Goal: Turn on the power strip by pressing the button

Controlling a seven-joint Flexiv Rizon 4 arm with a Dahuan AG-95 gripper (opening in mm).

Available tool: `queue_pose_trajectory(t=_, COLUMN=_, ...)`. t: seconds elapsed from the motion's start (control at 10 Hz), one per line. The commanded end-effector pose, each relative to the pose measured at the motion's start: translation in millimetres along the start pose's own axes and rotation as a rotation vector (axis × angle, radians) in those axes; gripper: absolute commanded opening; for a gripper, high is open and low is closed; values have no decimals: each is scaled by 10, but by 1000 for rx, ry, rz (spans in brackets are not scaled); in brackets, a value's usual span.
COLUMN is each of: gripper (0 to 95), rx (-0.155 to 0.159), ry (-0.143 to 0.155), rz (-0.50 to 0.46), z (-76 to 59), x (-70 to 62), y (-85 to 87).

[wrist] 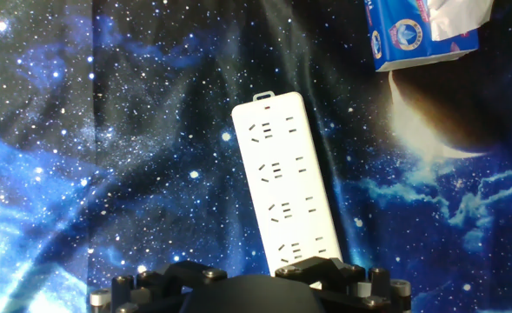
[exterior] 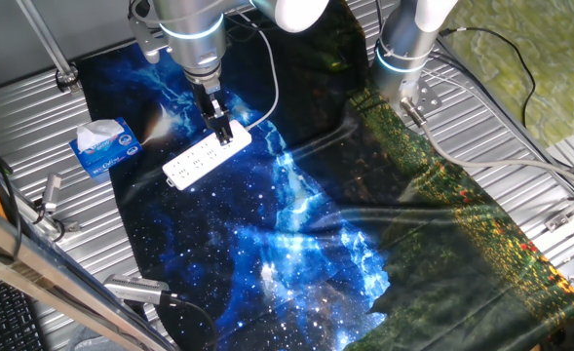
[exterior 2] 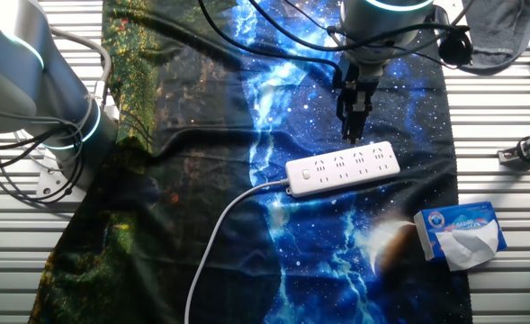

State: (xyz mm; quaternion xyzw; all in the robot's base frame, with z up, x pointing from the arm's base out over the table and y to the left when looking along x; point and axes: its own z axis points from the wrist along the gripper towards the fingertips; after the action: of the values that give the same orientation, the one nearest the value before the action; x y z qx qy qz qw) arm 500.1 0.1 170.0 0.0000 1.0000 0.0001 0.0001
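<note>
Gripper (exterior 2: 354,135) hovers above power strip (exterior 2: 343,168) — opening cannot be told, nothing held.
Risk: button (exterior 2: 307,174) sits at the cord end, toward the cloth's middle — a straight descent hits sockets.

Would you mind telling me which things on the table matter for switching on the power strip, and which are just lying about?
For the job: power strip; its button near the cord end; gripper.
Lying about: tissue box; galaxy-print cloth; second arm, idle at the side.
</note>
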Motion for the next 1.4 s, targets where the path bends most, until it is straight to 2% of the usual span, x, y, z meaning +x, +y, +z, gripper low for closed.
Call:
queue_pose_trajectory(t=0.1, gripper=0, rx=-21, ry=-3, rz=-298, z=1, x=1, y=0)
queue_pose_trajectory(t=0.2, gripper=0, rx=-10, ry=3, rz=-326, z=0, x=1, y=0)
queue_pose_trajectory(t=0.3, gripper=0, rx=-12, ry=2, rz=-345, z=-2, x=2, y=0)
queue_pose_trajectory(t=0.8, gripper=0, rx=-7, ry=6, rz=-334, z=-2, x=1, y=1)
queue_pose_trajectory(t=1.1, gripper=0, rx=-14, ry=3, rz=-369, z=-1, x=2, y=1)
queue_pose_trajectory(t=1.4, gripper=0, rx=-3, ry=14, rz=-377, z=-9, x=7, y=4)
